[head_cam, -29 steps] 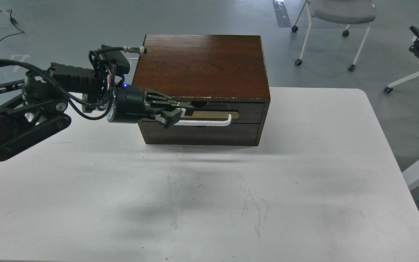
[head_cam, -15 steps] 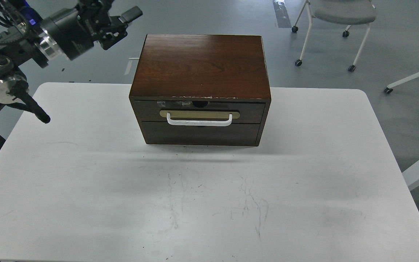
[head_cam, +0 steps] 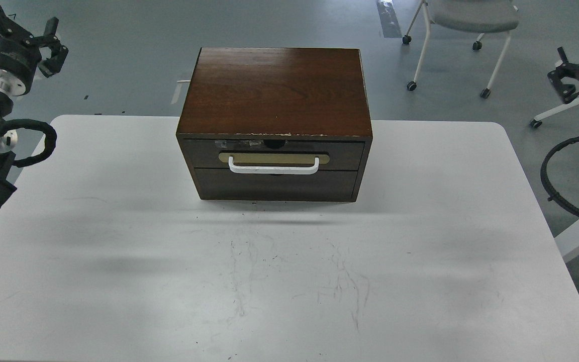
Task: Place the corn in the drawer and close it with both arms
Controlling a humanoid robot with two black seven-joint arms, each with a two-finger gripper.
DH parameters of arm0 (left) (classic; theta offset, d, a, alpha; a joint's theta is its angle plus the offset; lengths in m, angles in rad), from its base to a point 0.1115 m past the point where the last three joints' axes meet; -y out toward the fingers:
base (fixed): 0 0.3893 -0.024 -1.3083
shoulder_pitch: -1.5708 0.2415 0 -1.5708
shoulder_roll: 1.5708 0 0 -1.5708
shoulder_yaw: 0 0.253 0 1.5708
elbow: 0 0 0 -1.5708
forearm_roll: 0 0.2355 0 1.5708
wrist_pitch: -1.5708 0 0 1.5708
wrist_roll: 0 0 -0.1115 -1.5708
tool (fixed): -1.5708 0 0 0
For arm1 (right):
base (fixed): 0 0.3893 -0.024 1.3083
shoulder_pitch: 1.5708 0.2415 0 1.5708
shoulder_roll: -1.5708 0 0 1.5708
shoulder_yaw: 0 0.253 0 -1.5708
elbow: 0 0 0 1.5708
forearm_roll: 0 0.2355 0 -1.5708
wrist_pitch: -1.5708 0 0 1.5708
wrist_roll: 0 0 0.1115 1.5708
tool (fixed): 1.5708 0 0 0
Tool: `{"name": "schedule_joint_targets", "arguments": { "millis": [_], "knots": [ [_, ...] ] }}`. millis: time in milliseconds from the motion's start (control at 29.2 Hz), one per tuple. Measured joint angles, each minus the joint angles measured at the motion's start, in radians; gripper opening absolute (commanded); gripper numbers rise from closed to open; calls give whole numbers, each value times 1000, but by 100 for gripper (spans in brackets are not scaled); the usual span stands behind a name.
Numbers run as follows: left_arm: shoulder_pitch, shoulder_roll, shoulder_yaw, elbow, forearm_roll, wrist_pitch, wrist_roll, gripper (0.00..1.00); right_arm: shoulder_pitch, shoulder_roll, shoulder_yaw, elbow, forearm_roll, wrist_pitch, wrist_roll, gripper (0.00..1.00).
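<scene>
Grey flooring and a wheeled chair are framing the white worktop in the head view. On it the drawer is sitting shut, flush in its dark cabinet; the corn is nowhere visible. Stiff and probably light-running, the drawer is best taken by its white handle. The left claw is hanging empty with fingers parted; the right claw is open and empty too.

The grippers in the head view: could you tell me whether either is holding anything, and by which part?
Nothing is held. The left gripper is open and empty at the far left; the right gripper shows nothing in it, clear of the drawer.
</scene>
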Motion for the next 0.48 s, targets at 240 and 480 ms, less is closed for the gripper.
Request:
{"name": "schedule_joint_targets", "arguments": {
  "millis": [240,480],
  "knots": [
    [72,-36,-6,2,0,0,3,100,-30,57,7,-44,-1,0,5,100],
    [80,-64,-5,1,-1,0,-3,100,-38,93,-8,-51,-12,0,6,100]
  ]
}}
